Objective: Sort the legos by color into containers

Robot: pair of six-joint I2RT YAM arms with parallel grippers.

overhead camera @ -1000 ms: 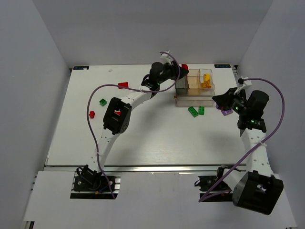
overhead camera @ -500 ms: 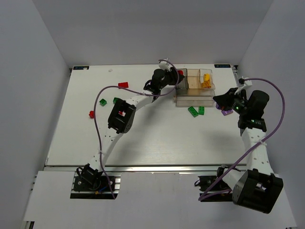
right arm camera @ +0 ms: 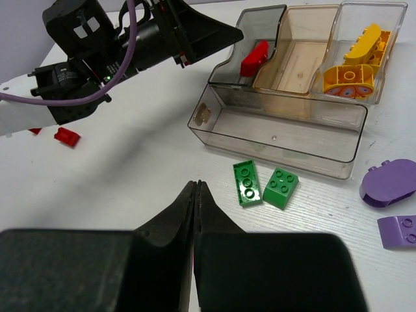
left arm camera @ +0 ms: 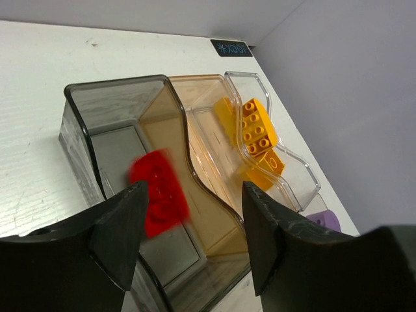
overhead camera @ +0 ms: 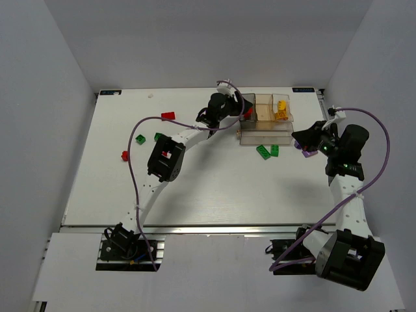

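Note:
My left gripper (overhead camera: 239,106) (left arm camera: 195,234) is open above the smoky grey bin (left arm camera: 107,130) of the clear organizer (overhead camera: 265,132). A red lego (left arm camera: 159,192) sits blurred between the fingers, down inside that bin; it also shows in the right wrist view (right arm camera: 255,57). Yellow legos (left arm camera: 253,127) (right arm camera: 354,71) lie in the clear bin. The amber bin (right arm camera: 296,58) holds nothing I can see. My right gripper (right arm camera: 197,185) (overhead camera: 300,138) is shut and empty, just right of the organizer. Two green legos (right arm camera: 246,182) (right arm camera: 281,188) lie in front of the tray.
Two purple pieces (right arm camera: 388,182) (right arm camera: 398,231) lie right of the organizer. On the left half of the table (overhead camera: 195,188) lie a red lego (overhead camera: 169,116), another red one (overhead camera: 125,155) and a green one (overhead camera: 158,136). The left arm's purple cable (overhead camera: 130,162) loops over that side.
The left gripper moved over the grey bin and let go of the red lego, which dropped from the jaws into the bin. The right arm barely moved.

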